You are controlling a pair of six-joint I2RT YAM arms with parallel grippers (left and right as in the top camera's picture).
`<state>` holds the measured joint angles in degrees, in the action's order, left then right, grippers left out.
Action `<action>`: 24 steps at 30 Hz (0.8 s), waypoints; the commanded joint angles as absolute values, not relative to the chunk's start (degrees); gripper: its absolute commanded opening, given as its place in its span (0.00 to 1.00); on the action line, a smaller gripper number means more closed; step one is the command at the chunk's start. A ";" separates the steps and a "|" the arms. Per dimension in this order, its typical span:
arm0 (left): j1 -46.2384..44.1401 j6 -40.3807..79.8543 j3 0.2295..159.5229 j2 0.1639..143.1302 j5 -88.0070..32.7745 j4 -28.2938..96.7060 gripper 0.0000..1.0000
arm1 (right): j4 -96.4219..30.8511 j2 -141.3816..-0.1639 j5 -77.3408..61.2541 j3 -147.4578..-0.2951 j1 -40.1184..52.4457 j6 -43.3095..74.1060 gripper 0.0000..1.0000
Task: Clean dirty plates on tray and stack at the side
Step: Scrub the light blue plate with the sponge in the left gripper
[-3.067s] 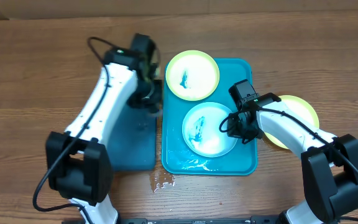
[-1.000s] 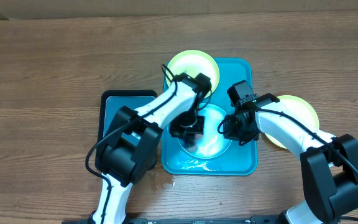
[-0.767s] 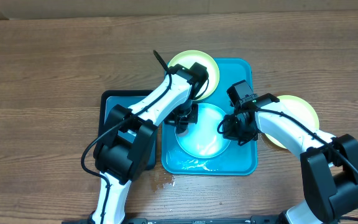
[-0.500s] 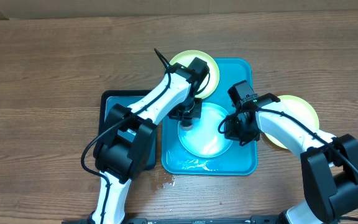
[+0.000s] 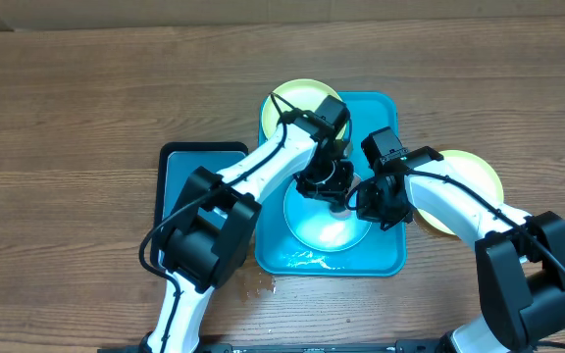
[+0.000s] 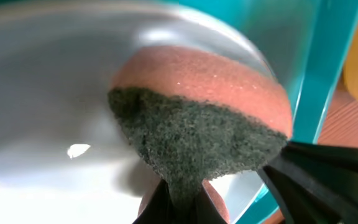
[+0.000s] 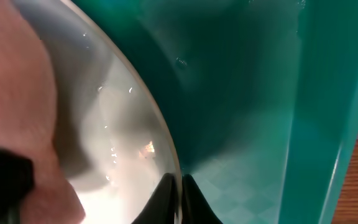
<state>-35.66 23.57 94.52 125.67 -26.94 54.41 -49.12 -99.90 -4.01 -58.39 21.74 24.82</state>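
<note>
The plates lie in three spots. The light blue plate (image 5: 322,230) sits in the tray (image 5: 385,257), directly under both hands. A yellow-green plate (image 5: 297,93) lies at the tray's far end, beyond the left hand (image 5: 334,189). A second yellow-green plate (image 5: 474,169) rests on the desk (image 5: 67,118) outside the tray, out past the right hand (image 5: 368,206) and partly under its arm. The left hand is clamped tight on a sponge (image 6: 197,118) (salmon back, dark scouring face), which presses on the light blue plate's right side, near the rim. The right hand is pinched narrow on that plate's rim, on the side nearest the tray wall. A black tray (image 5: 199,186) lies beside the teal one, back by the left arm's elbow.
</note>
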 commanded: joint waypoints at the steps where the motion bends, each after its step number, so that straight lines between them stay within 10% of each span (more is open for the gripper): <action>1: -35.22 25.93 94.61 126.37 -23.53 56.90 0.04 | -49.74 -99.35 -1.80 -57.69 21.58 24.18 0.04; 12: -35.18 31.31 94.61 126.37 16.10 70.48 0.04 | -49.52 -99.35 -1.78 -57.69 21.58 24.18 0.04; 24: -35.18 27.05 94.61 126.37 6.76 62.50 0.04 | -49.58 -99.35 -1.80 -57.69 21.58 24.18 0.04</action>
